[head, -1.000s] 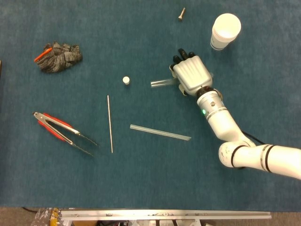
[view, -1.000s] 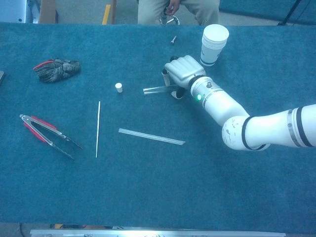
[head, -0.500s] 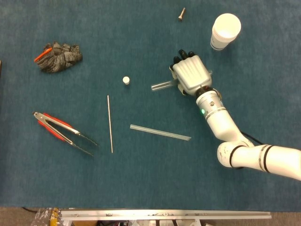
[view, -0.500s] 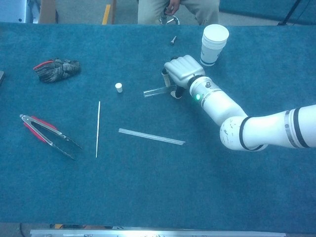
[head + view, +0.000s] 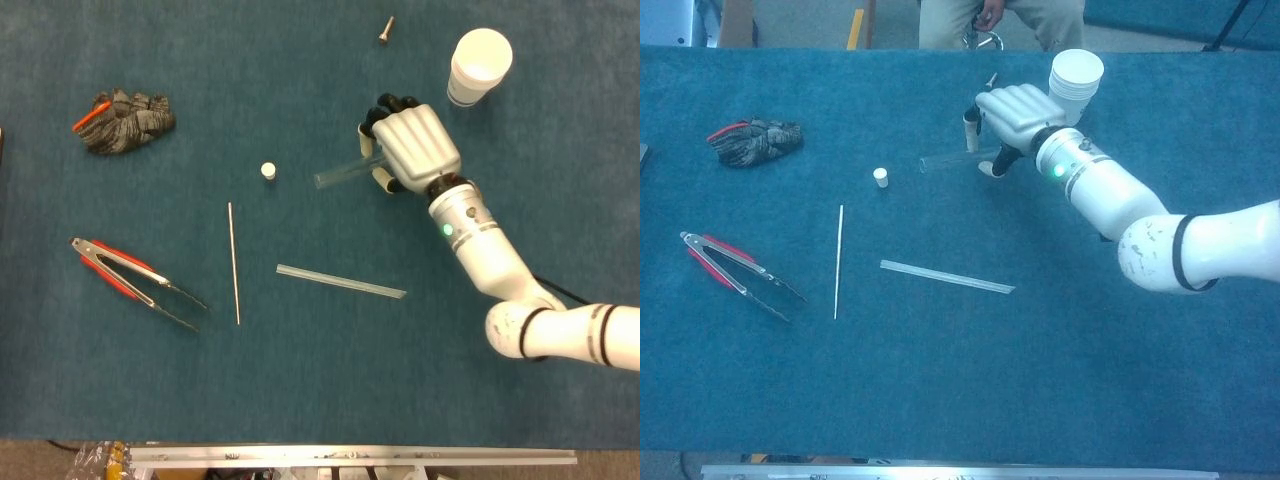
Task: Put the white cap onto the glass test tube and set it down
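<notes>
- The table [image 5: 300, 400] has a blue carpet-like top.
- A white cap [image 5: 268, 170] sits near the middle.
- A thin rod [image 5: 233, 262] and a clear strip [image 5: 340, 281] lie toward the near edge.
- Red-handled tongs [image 5: 135, 282] lie at the left.
- A crumpled glove [image 5: 125, 121] lies at the far left.
- A bolt [image 5: 386, 29] and stacked paper cups [image 5: 479, 66] sit by the far edge.

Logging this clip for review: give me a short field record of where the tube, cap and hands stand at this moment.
tube: glass test tube held by the right hand, open end toward the cap
cap: white cap on the table, apart from the tube, not fitted
left hand: not in view
other items: paper cups, tongs, glove, thin rod, flat strip, bolt
</notes>
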Controlling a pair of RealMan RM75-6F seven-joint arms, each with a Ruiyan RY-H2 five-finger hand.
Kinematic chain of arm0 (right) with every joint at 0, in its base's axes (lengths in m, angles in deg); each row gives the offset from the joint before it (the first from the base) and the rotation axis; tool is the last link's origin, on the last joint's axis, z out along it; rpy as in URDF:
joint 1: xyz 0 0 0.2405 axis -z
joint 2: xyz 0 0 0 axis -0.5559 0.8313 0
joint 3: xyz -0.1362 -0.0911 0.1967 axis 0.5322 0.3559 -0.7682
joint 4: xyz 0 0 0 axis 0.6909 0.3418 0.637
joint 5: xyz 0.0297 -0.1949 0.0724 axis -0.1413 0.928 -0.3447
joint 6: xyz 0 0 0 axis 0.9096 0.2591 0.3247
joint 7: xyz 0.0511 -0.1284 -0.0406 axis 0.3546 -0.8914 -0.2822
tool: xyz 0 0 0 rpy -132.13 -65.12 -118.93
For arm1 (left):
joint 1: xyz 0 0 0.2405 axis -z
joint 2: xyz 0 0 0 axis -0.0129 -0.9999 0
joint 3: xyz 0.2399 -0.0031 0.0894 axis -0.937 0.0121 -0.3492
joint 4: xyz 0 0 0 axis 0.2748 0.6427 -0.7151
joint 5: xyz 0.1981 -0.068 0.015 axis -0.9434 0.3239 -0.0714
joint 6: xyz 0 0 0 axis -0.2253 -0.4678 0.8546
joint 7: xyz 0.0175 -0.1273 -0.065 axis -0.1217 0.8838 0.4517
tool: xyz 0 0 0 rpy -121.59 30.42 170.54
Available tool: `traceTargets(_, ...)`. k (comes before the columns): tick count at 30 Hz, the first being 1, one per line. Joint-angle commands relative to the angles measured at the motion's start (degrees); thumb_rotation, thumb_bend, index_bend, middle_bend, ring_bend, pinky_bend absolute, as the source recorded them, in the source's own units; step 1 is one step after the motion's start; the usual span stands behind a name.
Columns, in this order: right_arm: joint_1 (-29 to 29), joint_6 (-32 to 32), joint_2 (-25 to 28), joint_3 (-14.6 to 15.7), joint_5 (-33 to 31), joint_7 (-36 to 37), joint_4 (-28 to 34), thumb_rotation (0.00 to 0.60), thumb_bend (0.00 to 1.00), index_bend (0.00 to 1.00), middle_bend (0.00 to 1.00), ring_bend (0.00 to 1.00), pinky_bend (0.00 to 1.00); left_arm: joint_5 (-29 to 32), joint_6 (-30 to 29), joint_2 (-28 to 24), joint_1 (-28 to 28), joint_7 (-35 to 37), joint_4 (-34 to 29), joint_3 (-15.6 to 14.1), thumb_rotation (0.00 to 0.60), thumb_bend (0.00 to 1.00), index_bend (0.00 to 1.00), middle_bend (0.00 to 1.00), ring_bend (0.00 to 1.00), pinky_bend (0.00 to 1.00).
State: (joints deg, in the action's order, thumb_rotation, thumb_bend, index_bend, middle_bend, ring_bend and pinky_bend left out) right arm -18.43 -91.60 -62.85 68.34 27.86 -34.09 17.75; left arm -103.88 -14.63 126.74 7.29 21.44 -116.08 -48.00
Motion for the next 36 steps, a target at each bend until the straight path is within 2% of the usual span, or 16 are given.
traceTargets(1,1.3,-1.0,4.3,-0.6,0.3,1.5,5.7,0.600,0.34,0.65,0.38,0.19,0.26,-1.1,1.6,-0.1,1.6,0.9,-0.9,0.1,0.600,0.29,0.27,0.29,0.23,0.20)
traceTargets(8,2.5,-2.9,10.2,-1.2,1.0,2.8,13.9,0.600,0.34,0.65,0.38,0.19,0.26,-2.1,6.7,0.8,5.9,1.7,-1.7,0.6,0.600,0.29,0.27,0.29,0.23,0.20)
traceTargets(18,3.5,-4.9,17.0,-1.1,1.4,3.8,22.9,0.600,0.34,0.66,0.38,0.19,0.26,0.8,16.0,4.0,12.8,-1.1,-2.8,2.3,0.600,0.29,0.31,0.29,0.23,0.20)
traceTargets(27,4.0,-6.0,20.3,-0.4,1.1,5.0,26.0,0.600,0.34,0.66,0.38,0.19,0.26,3.7,22.5,8.8,18.3,-6.5,-2.3,3.6,0.600,0.29,0.36,0.28,0.23,0.20)
traceTargets(36,4.3,-6.5,22.1,0.5,1.3,6.1,27.3,0.600,0.34,0.66,0.38,0.19,0.26,7.0,25.5,13.3,22.3,-10.2,-1.0,5.2,0.600,0.29,0.40,0.28,0.23,0.20)
